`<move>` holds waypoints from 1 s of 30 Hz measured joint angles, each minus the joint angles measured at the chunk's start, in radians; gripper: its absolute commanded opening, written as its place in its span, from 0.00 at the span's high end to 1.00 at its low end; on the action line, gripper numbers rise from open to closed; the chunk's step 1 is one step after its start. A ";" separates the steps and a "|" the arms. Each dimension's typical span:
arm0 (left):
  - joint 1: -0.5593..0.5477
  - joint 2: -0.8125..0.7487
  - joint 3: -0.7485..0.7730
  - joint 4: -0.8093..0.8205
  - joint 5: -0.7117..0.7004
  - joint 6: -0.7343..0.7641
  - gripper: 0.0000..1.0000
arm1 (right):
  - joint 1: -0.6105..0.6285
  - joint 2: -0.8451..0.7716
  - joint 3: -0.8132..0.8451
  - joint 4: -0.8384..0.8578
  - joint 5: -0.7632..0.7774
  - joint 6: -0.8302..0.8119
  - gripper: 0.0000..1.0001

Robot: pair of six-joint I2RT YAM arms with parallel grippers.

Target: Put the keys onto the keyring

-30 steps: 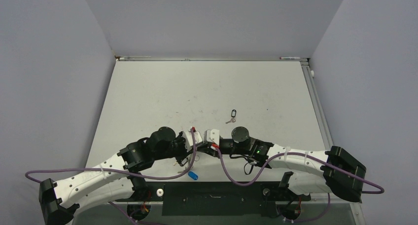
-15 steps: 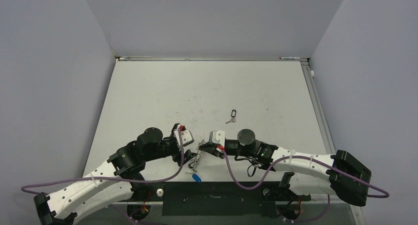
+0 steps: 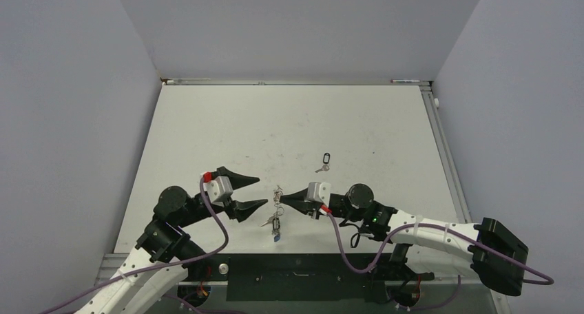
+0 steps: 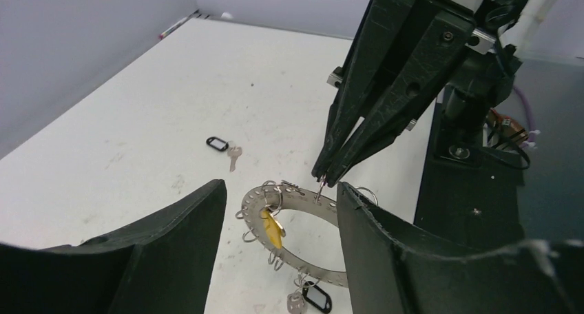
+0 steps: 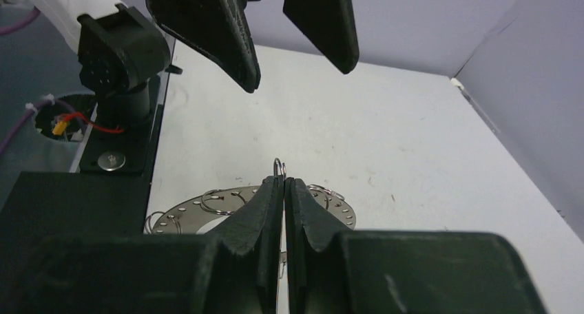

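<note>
Status: part done.
- Keyring (image 4: pixel 303 201): near centre of desk (image 3: pixel 289 121), between claws. Lifted, not resting on desk.
- Right claw (image 3: pixel 283 198): jaws together, clamped on keyring by rim wire loop (image 5: pixel 279 166).
- Left claw (image 3: pixel 262 191): jaws apart, empty, just left of keyring.
- On keyring: yellow-tag key (image 4: pixel 273 229), black-tag key (image 4: pixel 315 300). Blue tag below ring seen from above, attachment unclear.
- Left to do: loose key (image 3: pixel 323 162), black tag, lies on desk far right of keyring, well apart.
- Writing, brands: none readable.
</note>
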 measured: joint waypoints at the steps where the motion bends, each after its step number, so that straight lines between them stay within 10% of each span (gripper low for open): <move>1: 0.008 -0.004 -0.006 0.023 0.025 -0.014 0.46 | 0.000 -0.011 -0.006 0.022 0.000 0.002 0.95; 23: 0.042 -0.048 -0.072 0.365 0.280 -0.199 0.60 | 0.000 -0.037 -0.097 0.543 0.034 0.256 0.95; 28: 0.042 -0.010 -0.072 0.452 0.273 -0.243 0.02 | 0.000 -0.002 -0.114 0.624 0.055 0.290 0.95; 30: 0.042 0.004 -0.071 0.467 0.251 -0.251 0.04 | 0.000 0.009 -0.119 0.653 0.063 0.291 0.95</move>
